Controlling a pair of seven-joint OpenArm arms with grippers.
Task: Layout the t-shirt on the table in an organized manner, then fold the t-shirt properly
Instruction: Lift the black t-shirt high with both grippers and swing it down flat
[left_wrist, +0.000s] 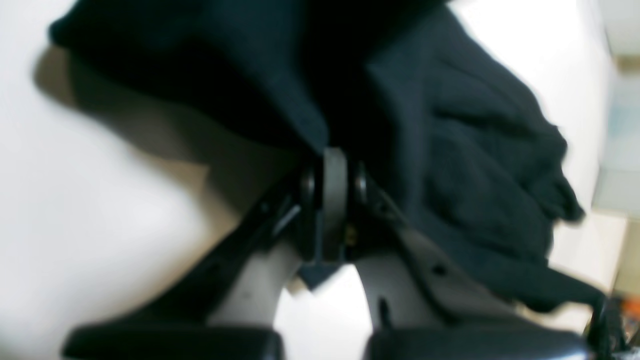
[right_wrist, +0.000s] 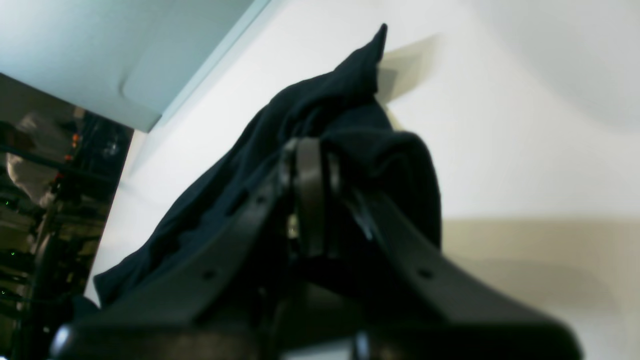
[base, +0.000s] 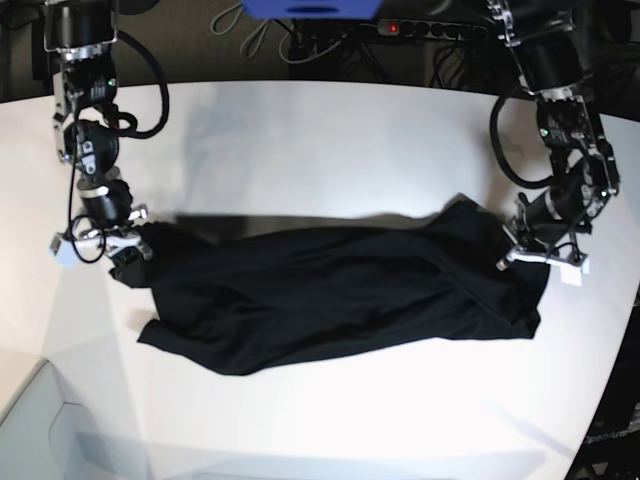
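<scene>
From the base camera, looking across a white table (base: 330, 140) with a curved edge, a black t-shirt (base: 330, 295) is stretched sideways between two robot arms.

On the left of that view is the right arm. Its gripper (base: 128, 250) sits low at the shirt's left end, with the jaws closed on a bunch of the black fabric. The right wrist camera shows the same thing from close up: the gripper (right_wrist: 310, 150) has its two fingers pressed together with cloth from the t-shirt (right_wrist: 310, 100) gathered around and above them, one corner of the fabric poking up into a point over the white table (right_wrist: 525, 125).

In the middle, the shirt hangs as a long wrinkled band, its lower edge sagging toward the near side of the table (whether all of it rests on the surface I cannot tell). A shadow lies on the table just behind it.

On the right of the base view is the left arm. Its gripper (base: 528, 250) is at the shirt's right end, where the cloth rises to a peak. The left wrist view, which is blurred, shows this gripper (left_wrist: 334, 160) with its jaws together, pinching a fold of the t-shirt (left_wrist: 475, 165), which drapes away to the right above the white table (left_wrist: 75, 225).
</scene>
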